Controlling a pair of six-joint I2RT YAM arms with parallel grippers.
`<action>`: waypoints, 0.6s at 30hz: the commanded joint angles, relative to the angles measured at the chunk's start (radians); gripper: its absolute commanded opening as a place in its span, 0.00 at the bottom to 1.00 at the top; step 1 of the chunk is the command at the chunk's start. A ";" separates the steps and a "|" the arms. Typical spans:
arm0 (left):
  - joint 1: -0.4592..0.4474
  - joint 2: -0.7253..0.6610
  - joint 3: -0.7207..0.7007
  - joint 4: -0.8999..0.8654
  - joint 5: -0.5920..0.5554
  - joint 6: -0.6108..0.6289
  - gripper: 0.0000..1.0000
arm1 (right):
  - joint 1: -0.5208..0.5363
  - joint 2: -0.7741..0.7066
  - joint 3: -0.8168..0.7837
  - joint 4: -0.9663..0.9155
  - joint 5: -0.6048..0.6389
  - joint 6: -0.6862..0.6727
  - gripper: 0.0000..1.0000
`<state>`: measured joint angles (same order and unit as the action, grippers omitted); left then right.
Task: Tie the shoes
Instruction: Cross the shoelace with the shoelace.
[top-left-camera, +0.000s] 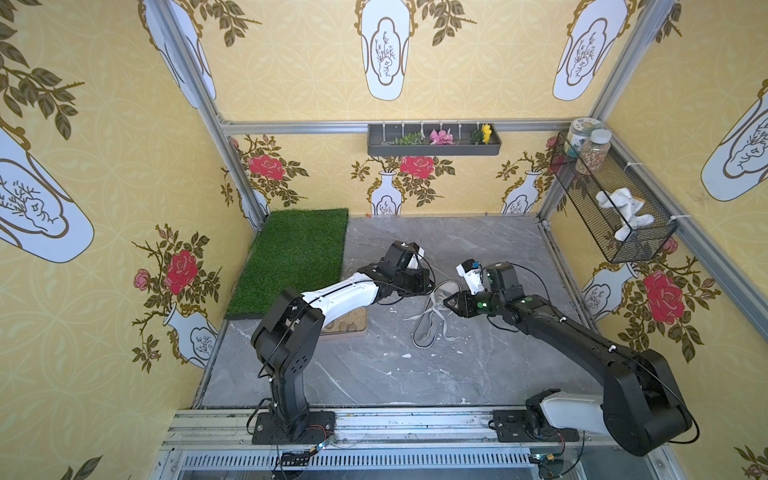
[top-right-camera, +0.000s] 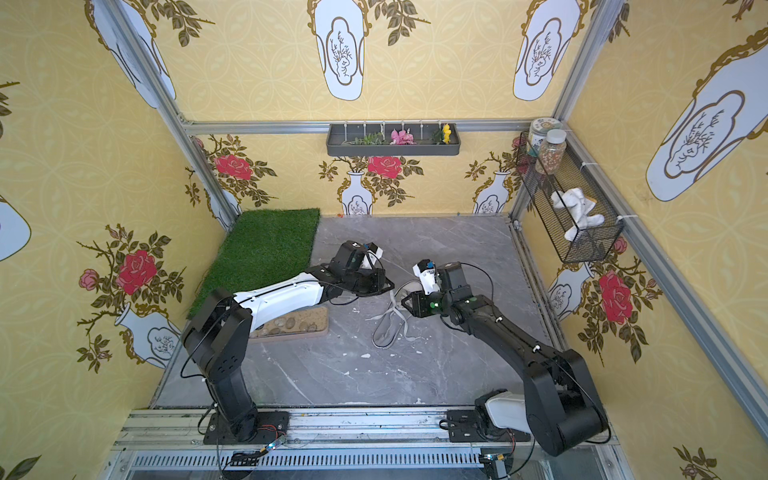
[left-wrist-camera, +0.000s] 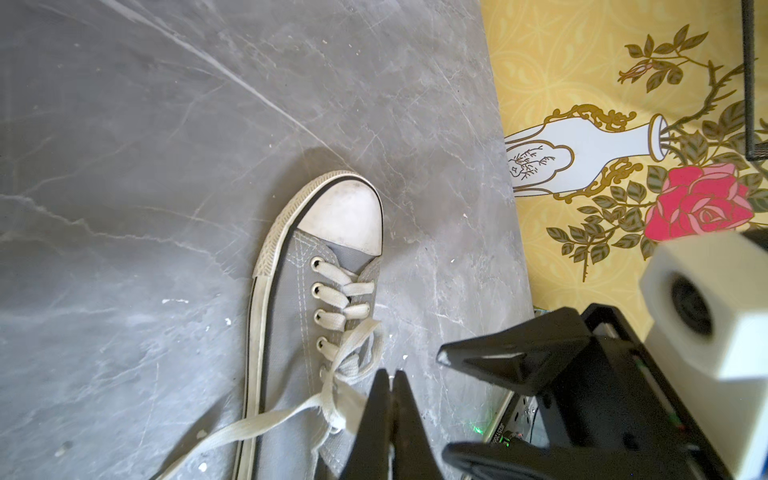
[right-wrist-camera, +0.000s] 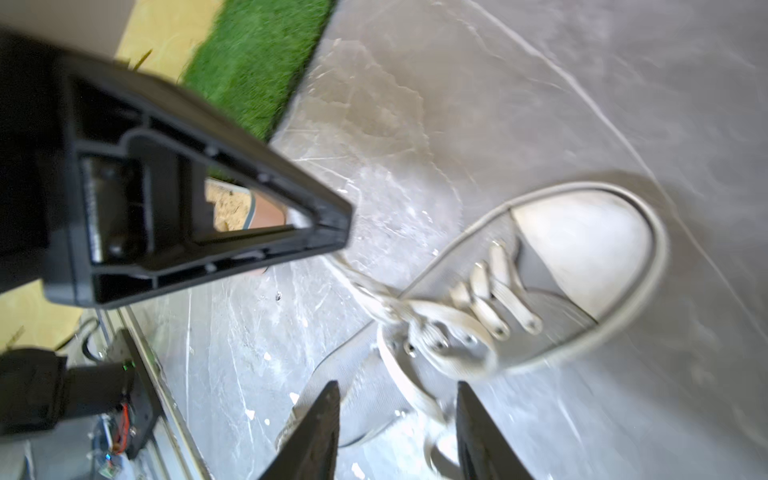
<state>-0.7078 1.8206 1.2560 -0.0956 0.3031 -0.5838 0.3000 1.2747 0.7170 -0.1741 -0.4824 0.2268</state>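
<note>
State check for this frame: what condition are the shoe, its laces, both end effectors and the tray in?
sneaker: upright on its sole, not tied.
laces: threaded, crossed near the top eyelets, no bow; both ends trail on the floor.
left end effector: shut on a lace.
right end effector: open, holding nothing.
tray of pebbles: lying flat, pebbles inside.
</note>
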 joint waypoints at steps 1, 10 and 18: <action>-0.003 0.000 -0.011 0.037 0.012 0.007 0.00 | -0.029 -0.001 -0.004 -0.057 0.044 0.069 0.48; -0.013 0.002 -0.006 0.054 0.041 0.017 0.00 | -0.029 0.177 0.052 0.023 0.008 0.037 0.44; -0.017 0.006 -0.004 0.051 0.043 0.018 0.00 | -0.013 0.255 0.079 0.058 -0.018 0.016 0.35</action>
<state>-0.7231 1.8202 1.2503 -0.0669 0.3363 -0.5766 0.2790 1.5112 0.7876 -0.1532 -0.4774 0.2569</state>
